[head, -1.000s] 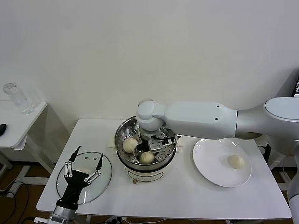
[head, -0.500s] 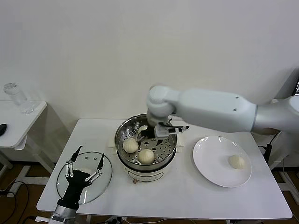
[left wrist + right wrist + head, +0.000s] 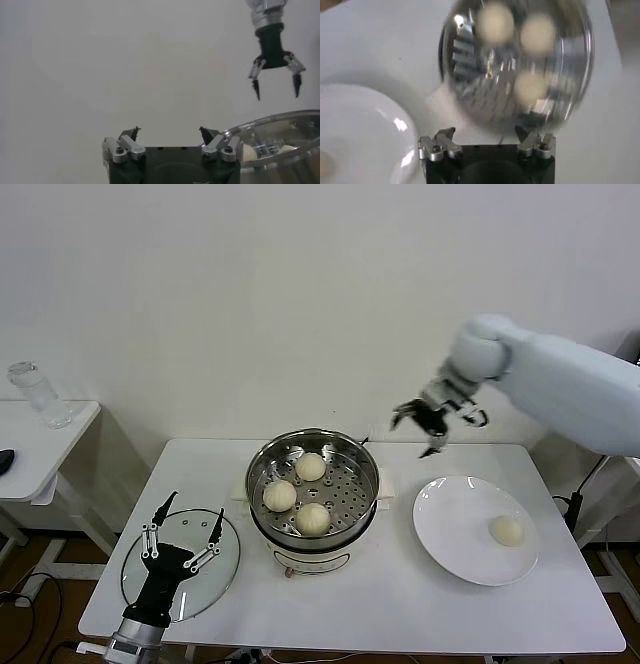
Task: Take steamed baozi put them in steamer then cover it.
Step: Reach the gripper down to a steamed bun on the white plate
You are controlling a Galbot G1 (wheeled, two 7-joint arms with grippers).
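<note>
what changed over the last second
The right gripper left a third baozi in the steamer, rose and swung right, open and empty, toward the plate. The left gripper stayed open over the lid; one baozi stayed plated.

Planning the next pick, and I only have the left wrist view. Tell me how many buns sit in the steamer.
Observer: Three buns lie on the tray of the steamer.
Operator: Report the fourth.
Observer: The last bun sits on the plate, to the right of the steamer.
Operator: Locate the lid.
Observer: The lid lies flat on the table left of the steamer, with the open left pincer over it.
</note>
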